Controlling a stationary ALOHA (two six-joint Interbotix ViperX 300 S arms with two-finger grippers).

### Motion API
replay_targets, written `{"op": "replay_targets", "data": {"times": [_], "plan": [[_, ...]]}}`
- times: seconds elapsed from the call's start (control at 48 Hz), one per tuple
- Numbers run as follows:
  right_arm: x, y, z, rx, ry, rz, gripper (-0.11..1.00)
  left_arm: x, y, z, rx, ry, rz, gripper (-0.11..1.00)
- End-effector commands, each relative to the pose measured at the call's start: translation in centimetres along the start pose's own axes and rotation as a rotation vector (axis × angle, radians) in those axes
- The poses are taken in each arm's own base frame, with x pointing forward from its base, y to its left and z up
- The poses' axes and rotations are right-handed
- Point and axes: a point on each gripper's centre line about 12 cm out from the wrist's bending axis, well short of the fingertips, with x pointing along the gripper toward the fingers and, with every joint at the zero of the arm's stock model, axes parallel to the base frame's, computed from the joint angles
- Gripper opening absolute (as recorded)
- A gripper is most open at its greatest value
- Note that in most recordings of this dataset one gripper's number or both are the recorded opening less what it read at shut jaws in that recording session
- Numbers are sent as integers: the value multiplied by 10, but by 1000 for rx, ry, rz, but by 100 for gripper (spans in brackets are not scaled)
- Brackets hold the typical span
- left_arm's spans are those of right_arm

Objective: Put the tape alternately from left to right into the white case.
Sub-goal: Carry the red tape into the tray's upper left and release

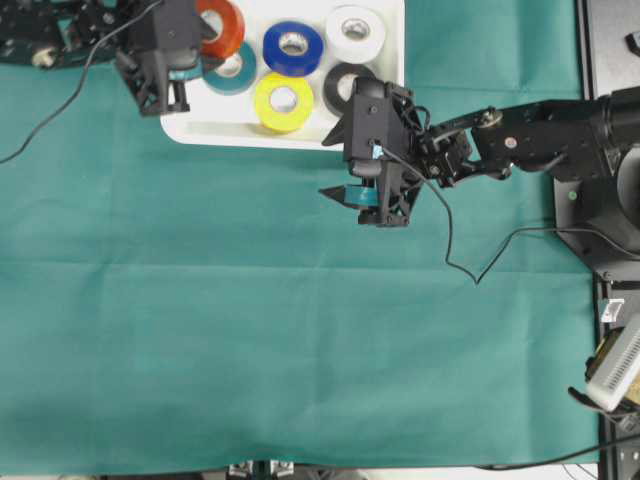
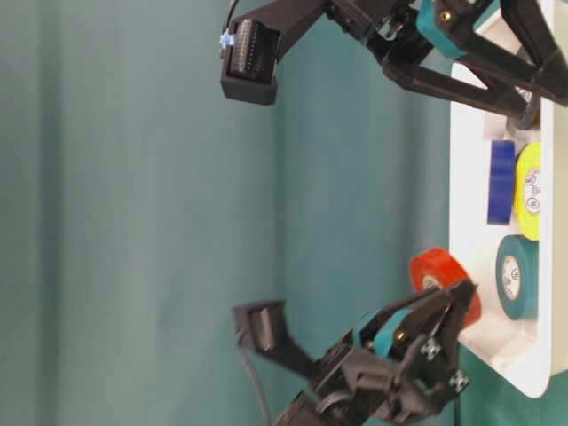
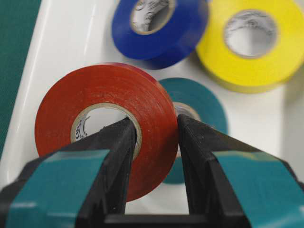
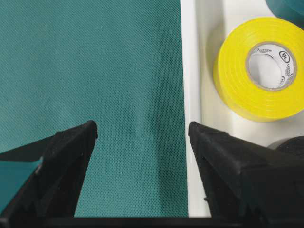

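Observation:
The white case (image 1: 210, 125) lies at the table's far edge. Blue (image 1: 293, 48), white (image 1: 355, 35), yellow (image 1: 283, 102), black (image 1: 343, 88) and teal (image 1: 234, 72) tape rolls lie flat in it. My left gripper (image 3: 156, 122) is shut on the red roll (image 3: 99, 109), one finger inside the core and one outside. It holds the roll tilted above the case's left end, over the teal roll (image 3: 199, 102). My right gripper (image 4: 142, 127) hangs open and empty astride the case's near rim (image 4: 190, 71), by the yellow roll (image 4: 259, 69).
Green cloth (image 1: 250, 330) covers the table. The right arm's cable (image 1: 450, 250) loops down onto the cloth, and another cable (image 1: 60, 100) trails at the far left. A black frame (image 1: 610, 50) and a pale device (image 1: 615, 365) stand along the right edge.

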Motion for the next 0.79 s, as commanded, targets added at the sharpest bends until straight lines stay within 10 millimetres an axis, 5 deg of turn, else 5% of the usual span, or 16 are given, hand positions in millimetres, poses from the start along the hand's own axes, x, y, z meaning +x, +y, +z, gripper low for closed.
{"op": "replay_targets", "data": {"times": [0.0, 0.459, 0.563, 0.771], "plan": [[-16, 3, 20, -1, -76, 13, 85, 4, 12, 15, 0, -41, 29, -2], [-16, 3, 18, -2, -72, 12, 85, 12, 20, 19, -5, -46, 43, 1], [-16, 3, 19, -4, -73, 12, 85, 12, 20, 20, -8, -47, 44, 18], [-16, 3, 19, -2, -73, 12, 85, 10, 21, 21, -8, -53, 46, 72]]}}
